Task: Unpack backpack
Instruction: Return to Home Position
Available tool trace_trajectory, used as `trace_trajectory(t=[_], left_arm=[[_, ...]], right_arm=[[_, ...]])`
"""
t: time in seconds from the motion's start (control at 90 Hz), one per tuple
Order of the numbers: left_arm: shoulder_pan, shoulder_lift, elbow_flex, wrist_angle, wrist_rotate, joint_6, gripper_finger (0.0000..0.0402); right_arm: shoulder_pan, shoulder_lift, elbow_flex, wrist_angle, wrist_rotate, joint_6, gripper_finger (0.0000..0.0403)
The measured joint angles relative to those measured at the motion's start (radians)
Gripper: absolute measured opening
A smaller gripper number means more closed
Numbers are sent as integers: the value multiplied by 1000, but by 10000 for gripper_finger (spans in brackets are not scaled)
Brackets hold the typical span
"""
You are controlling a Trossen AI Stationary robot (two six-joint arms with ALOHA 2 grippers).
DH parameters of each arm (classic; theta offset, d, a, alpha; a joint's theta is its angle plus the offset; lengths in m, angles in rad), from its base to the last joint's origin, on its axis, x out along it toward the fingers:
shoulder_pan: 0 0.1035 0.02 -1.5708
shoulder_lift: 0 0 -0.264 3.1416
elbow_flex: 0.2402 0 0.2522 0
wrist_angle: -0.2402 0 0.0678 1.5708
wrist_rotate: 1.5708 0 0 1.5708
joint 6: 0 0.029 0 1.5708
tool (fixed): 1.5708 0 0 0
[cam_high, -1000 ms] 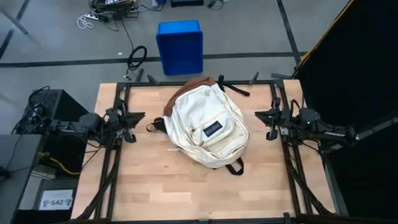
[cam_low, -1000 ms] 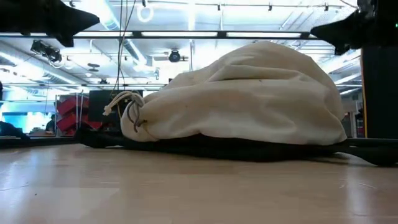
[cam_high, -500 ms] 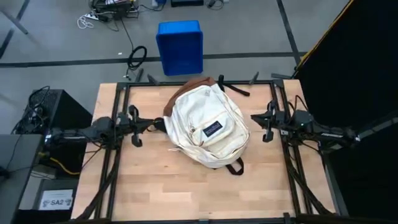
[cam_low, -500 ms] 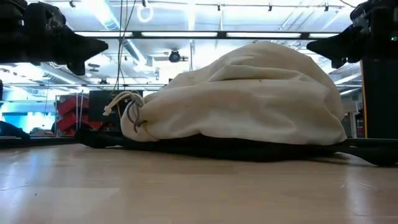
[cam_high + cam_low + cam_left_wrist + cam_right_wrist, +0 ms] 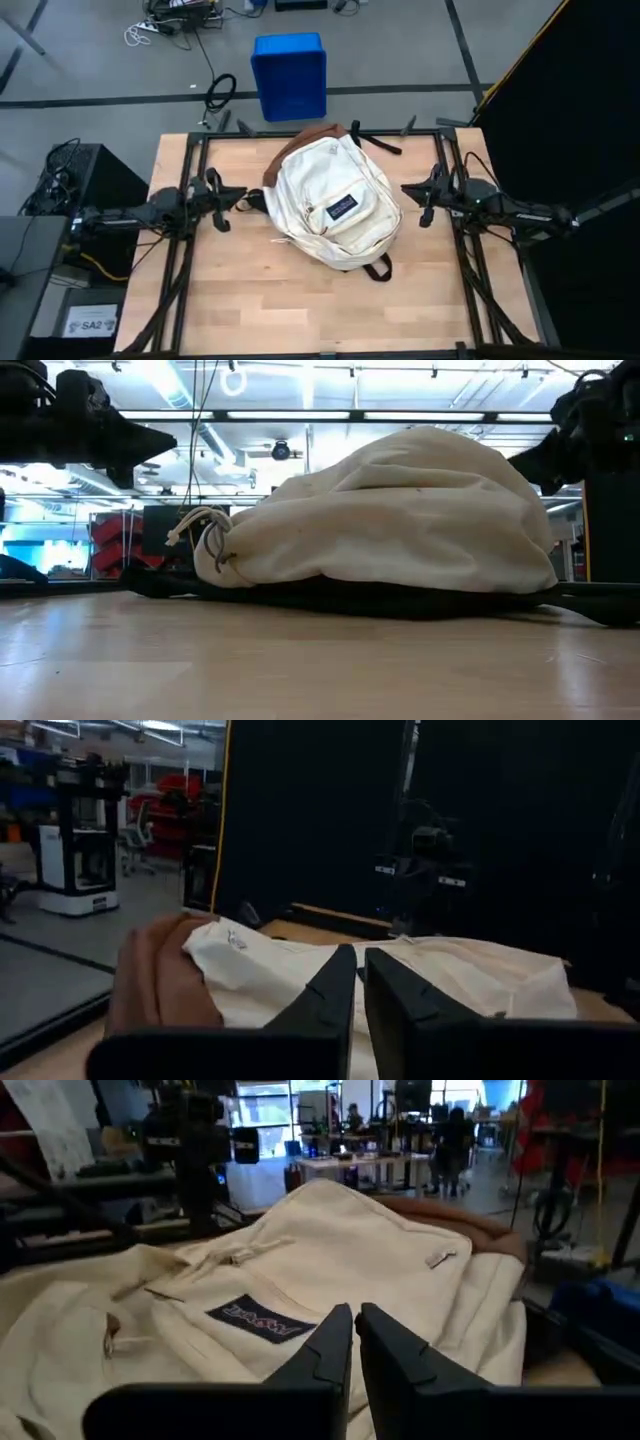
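The cream-white backpack (image 5: 335, 205) lies on its back in the middle of the table. Its logo patch (image 5: 342, 209) faces up, its brown base (image 5: 305, 140) points to the far edge, and dark straps stick out from under it. My left gripper (image 5: 240, 195) hovers shut just off the backpack's left side, above the table, pointing level at it. My right gripper (image 5: 404, 190) hovers shut just off its right side, also pointing at it. In the wrist views the backpack (image 5: 300, 975) (image 5: 300, 1270) lies right ahead of each pair of fingers. White zipper cords (image 5: 200, 530) hang at one end.
A blue crate (image 5: 289, 75) stands on the floor beyond the table's far edge. Dark frame rails (image 5: 185, 250) (image 5: 470, 270) run along the table's left and right sides. Bare wood (image 5: 300, 300) lies between the backpack and the near edge.
My left gripper has travelled toward the table's right edge, up to the backpack's left side. My right gripper has crept a little toward the table's left edge, nearer the backpack. The backpack has not moved.
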Motion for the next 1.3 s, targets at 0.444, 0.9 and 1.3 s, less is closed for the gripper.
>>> trace_trajectory(t=[0.444,0.9,1.3], left_arm=[[0,0,0,2,-1,1,0],[0,0,-1,2,-1,2,0],[0,0,-1,2,-1,2,0]], right_arm=[[0,0,0,14,-2,37,12],[0,0,0,14,-2,35,4],[0,0,0,14,-2,35,11]])
